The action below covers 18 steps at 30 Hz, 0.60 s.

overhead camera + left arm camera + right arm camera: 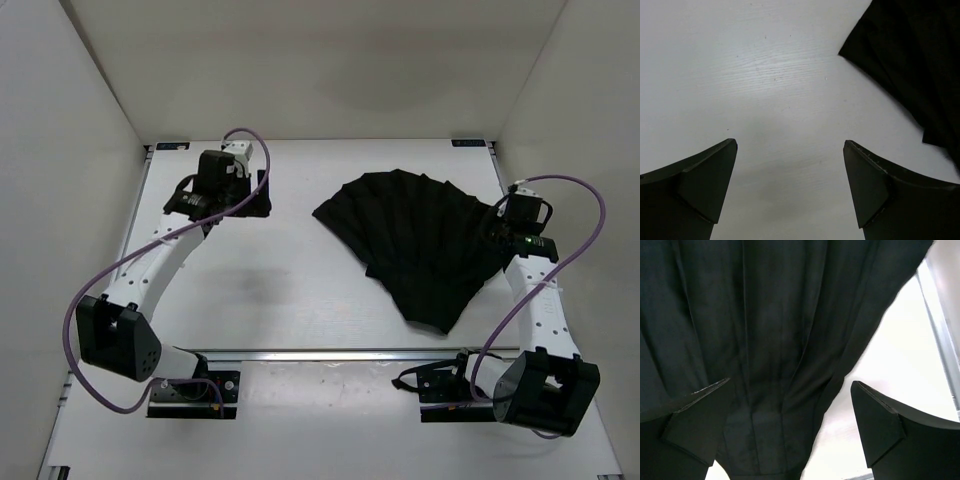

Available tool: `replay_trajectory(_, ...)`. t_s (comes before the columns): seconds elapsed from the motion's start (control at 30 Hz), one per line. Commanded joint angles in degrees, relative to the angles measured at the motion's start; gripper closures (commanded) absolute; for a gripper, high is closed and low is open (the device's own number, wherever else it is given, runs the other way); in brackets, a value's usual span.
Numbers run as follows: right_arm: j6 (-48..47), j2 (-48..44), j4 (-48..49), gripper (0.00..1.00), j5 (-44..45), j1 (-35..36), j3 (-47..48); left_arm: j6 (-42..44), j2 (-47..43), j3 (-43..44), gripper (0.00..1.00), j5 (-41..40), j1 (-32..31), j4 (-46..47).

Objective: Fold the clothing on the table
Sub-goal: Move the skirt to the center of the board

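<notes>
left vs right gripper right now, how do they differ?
Left gripper is over bare table, with the clothing only in its view's upper-right corner; right gripper is over the clothing, pleats filling the space between its fingers. From above, left gripper sits apart from the clothing's left tip; right gripper is at its right edge. Both open, holding nothing.

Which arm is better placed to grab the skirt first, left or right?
Right, probably. The right claw, open, hovers directly over the black pleated skirt at its edge. The left claw, also open, faces bare table, with only the skirt's corner ahead.
</notes>
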Motion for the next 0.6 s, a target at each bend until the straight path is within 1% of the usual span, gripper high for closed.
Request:
replay_trajectory(0.0,-0.9,0.3,1.5,0.01,-3.1,2.3,-1.4,1.5,1.4,7.6,0.01,-2.1,0.3,-6.3)
replay_trajectory(0.1,-0.3,1.6,1.4,0.01,-1.8,4.2,-2.5,-0.1,3.3,10.8,0.01,0.0,1.9,-8.3)
replay_trajectory(0.13,0.7,2.1,0.7,0.01,-2.2,4.2,-2.5,-0.4,4.9,11.8,0.01,1.9,2.7,-8.9)
replay_trajectory(0.2,0.8,2.6,-0.4,0.01,-4.3,2.8,-2.2,-1.2,6.8,12.9,0.01,2.4,3.5,-9.6)
replay_trajectory(0.27,1.3,2.5,-1.0,0.02,-3.8,2.9,-1.7,-1.4,9.4,13.3,0.01,3.6,4.2,-10.0)
replay_trajectory(0.33,1.4,3.0,-3.3,0.03,-2.3,4.0,0.0,-1.3,11.3,13.8,0.01,3.7,2.5,-10.7)
replay_trajectory(0.4,1.3,4.6,-6.4,0.04,-2.3,5.5,3.7,-1.2,12.7,13.8,0.02,4.2,-1.0,-11.8)
replay_trajectory(0.47,1.2,4.8,-6.6,0.04,-2.6,9.5,4.5,-1.2,13.0,11.8,0.01,5.5,-4.0,-10.7)
replay_trajectory(0.5,2.0,5.0,-6.3,0.05,-2.8,10.9,3.7,-1.1,12.5,10.1,0.01,7.6,-5.6,-9.4)
replay_trajectory(0.53,4.8,5.6,-5.6,0.03,-3.0,16.4,2.3,-2.8,11.3,7.0,0.01,11.4,-7.6,-6.7)
replay_trajectory(0.57,4.9,5.6,-5.1,0.03,-3.0,16.4,2.3,-3.3,11.3,6.1,0.01,11.4,-7.6,-6.6)
